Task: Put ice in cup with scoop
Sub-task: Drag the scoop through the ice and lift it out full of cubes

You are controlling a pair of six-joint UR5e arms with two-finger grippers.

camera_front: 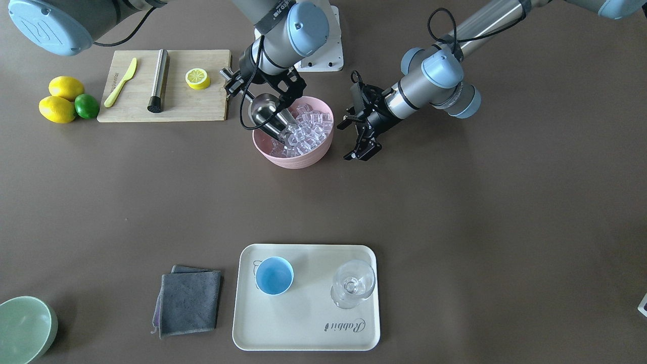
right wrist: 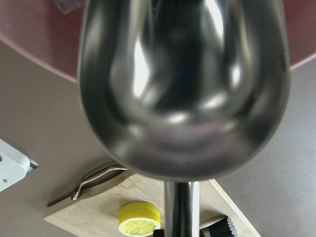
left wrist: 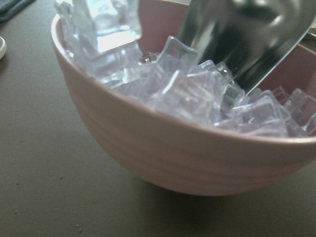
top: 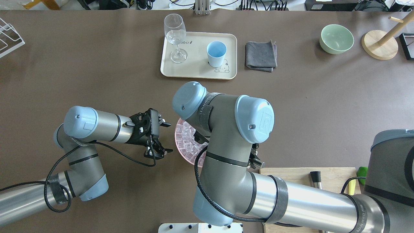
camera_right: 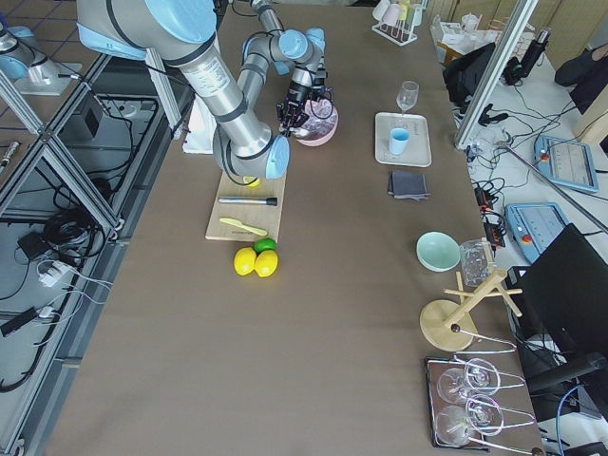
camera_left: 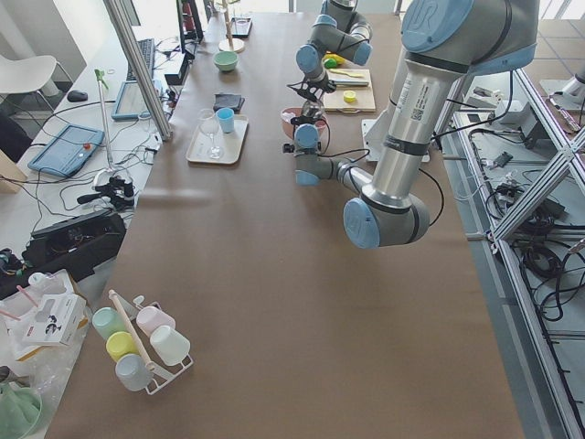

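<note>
— Brown desk [camera_front: 455, 227], with a pink bowl [camera_front: 303, 157] close to the robot's base. Where is the ice?

— The ice [camera_front: 309, 127] is heaped in that bowl. The scoop [camera_front: 265, 114] tilts down into it, its front edge among the cubes.

— What holds the scoop?

— The right end effector [camera_front: 275, 93], pinched on the thin rod handle above the bowl's rim.

— And the other arm?

— The left end effector [top: 165, 137] is just beside the bowl, on the side away from the scoop. Its fingers are spread with nothing between them, and its wrist camera looks straight at the bowl's wall.

— The cup?

— The cup [camera_front: 274, 275] stands upright on a cream tray [camera_front: 303, 336] at the far side of the desk, well apart from the bowl. A clear stemmed glass [camera_front: 353, 284] stands near it on the same tray, and a folded grey cloth [camera_front: 189, 302] lies just beside the tray.
</note>
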